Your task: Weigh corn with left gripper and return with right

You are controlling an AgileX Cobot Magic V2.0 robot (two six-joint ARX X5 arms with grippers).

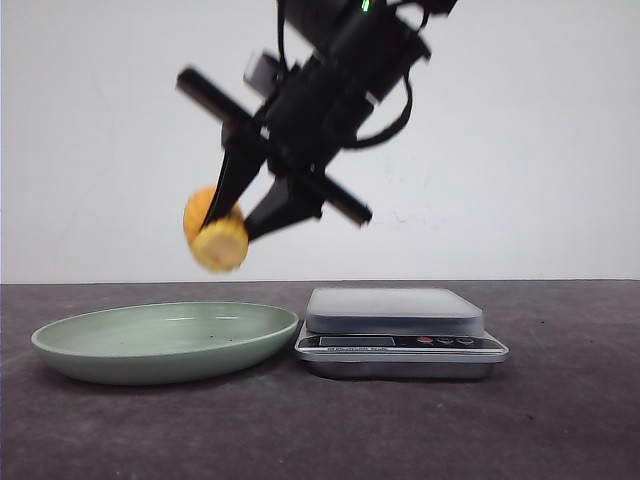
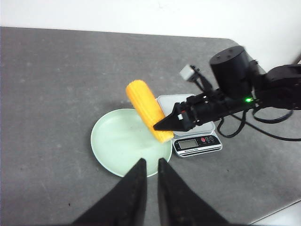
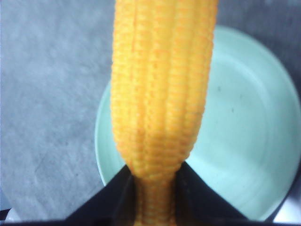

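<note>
Your right gripper point(image 1: 240, 215) was clamped on the corn point(image 1: 215, 232) above the green plate point(image 1: 100, 345); left gripper point(image 2: 150, 181) nearly closed, empty.

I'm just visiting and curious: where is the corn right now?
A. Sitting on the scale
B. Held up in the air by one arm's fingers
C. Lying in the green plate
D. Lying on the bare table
B: the corn hangs pinched in the right gripper, above the green plate and clear of the scale.

Yellow-orange corn point(image 1: 216, 232) hangs mid-air, left of center frame. It's tilted, pinched near one end by the right hand point(image 1: 243, 215).
</note>
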